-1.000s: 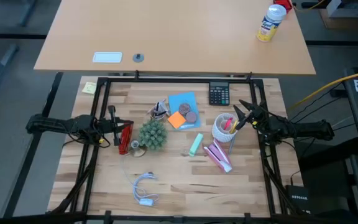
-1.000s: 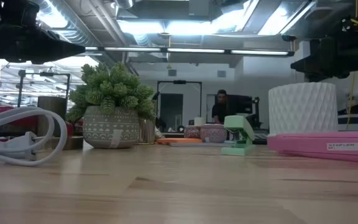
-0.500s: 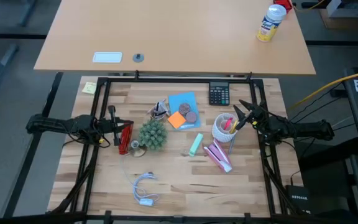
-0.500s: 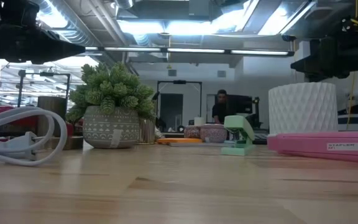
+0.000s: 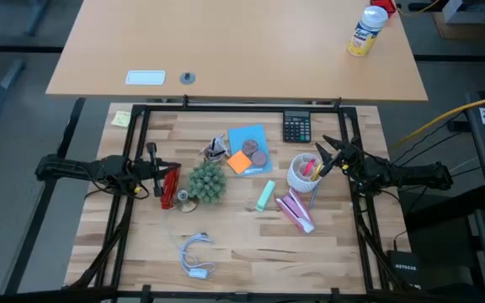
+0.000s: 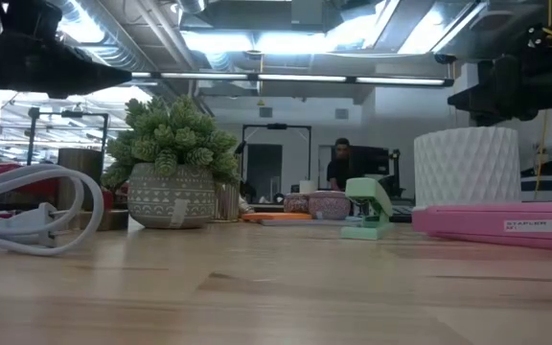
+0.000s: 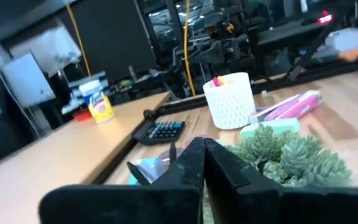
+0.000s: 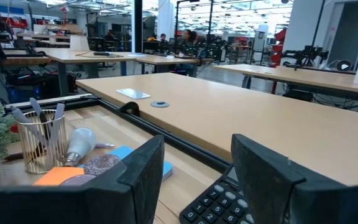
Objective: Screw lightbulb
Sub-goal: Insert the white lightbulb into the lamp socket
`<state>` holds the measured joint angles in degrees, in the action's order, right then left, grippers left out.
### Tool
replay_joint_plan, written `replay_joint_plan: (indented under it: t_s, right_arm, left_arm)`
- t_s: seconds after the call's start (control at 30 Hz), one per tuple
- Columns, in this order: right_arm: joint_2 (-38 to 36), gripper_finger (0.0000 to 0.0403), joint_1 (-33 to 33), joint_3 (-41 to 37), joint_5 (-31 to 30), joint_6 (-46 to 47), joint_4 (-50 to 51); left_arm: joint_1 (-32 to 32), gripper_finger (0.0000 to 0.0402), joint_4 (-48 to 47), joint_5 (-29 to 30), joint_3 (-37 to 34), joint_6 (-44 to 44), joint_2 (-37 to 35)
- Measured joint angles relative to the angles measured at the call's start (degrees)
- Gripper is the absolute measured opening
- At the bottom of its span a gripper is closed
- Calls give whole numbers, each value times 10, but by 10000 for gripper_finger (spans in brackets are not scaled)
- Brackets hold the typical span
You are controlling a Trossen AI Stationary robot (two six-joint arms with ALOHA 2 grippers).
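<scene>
Our left tool (image 5: 151, 152) hangs at the bench's (image 5: 327, 244) 9 o'clock side with its fingers (image 7: 194, 163) pressed together, holding nothing, just beside a red thing (image 5: 170, 185) and near the plant (image 5: 207, 182) at its 3 o'clock. Our right tool (image 5: 322, 152) hangs at the 3 o'clock side, fingers (image 8: 143, 163) partly open and empty, just above the white cup (image 5: 303, 175) of pens. At that tool's 11 o'clock lies the calculator (image 5: 296, 127). We see the bulb (image 8: 79, 144) in the right wrist view, lying on its side beside a wire pen holder (image 8: 41, 143), near the blue pad (image 5: 248, 140) and orange notes (image 5: 241, 162) around bench centre. At the cup's 7 o'clock sit a green stapler (image 5: 265, 195) and a pink one (image 5: 295, 209). The white cord (image 5: 195, 253) lies toward 6 o'clock
</scene>
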<state>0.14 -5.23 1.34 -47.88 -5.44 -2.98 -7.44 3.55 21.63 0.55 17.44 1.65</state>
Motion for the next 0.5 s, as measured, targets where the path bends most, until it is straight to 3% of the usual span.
replay_joint_plan:
  t_s: [0.13,0.27,0.33,0.5]
  right_arm:
    - [0,193,0,0,1,0,0]
    - [0,193,0,0,1,0,-1]
    - [0,193,0,0,5,4,-1]
    - [0,193,0,0,44,26,-4]
  left_arm:
    - [0,0,12,1,0,-85,0]
    - [0,0,86,17,0,-218,0]
    - [0,0,133,45,0,-271,0]
    - [0,0,253,120,0,-308,0]
